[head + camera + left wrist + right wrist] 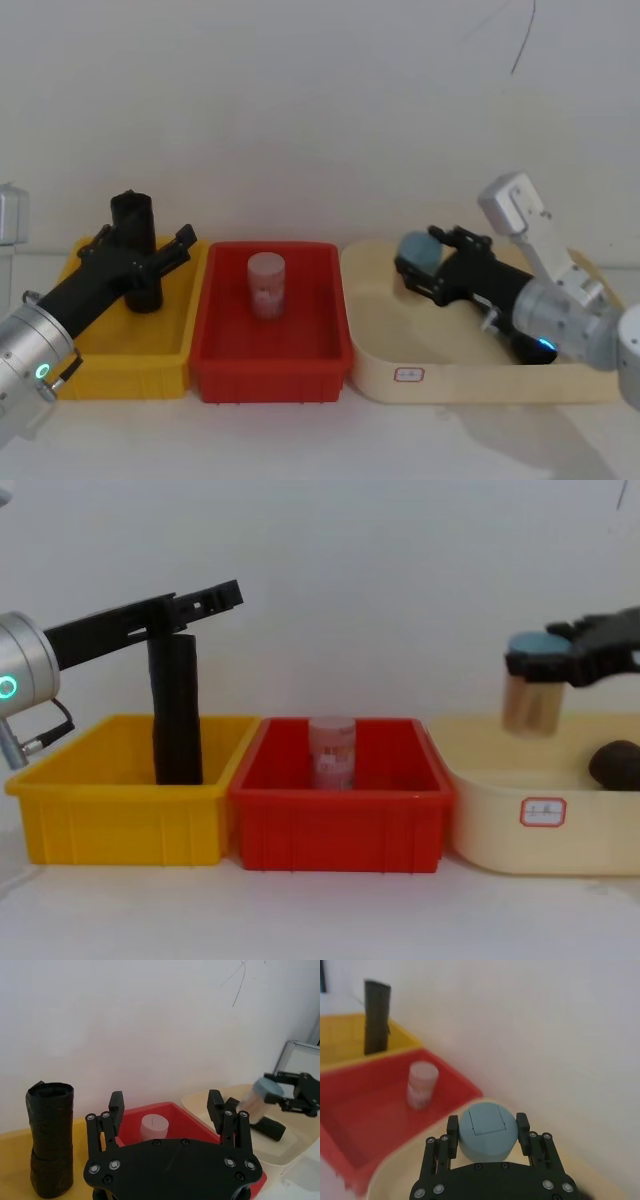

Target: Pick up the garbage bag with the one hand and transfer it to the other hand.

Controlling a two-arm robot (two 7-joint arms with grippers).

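The garbage bag (615, 763) is a thick black roll lying in the beige tray (500, 830); it also shows in the left wrist view (268, 1128). My right gripper (420, 258) hangs above that tray, shut on a blue-lidded jar (486, 1130) and well above the bag. Over the yellow bin (130, 350) my left gripper (166, 1102) stands open with nothing between its fingers. It hovers near the top of a slim black upright roll (176, 710).
The red bin (270, 355) in the middle holds a translucent jar (266, 284) with a pinkish label. The three containers stand side by side against a white wall. The beige tray carries a small label (543, 811) on its front.
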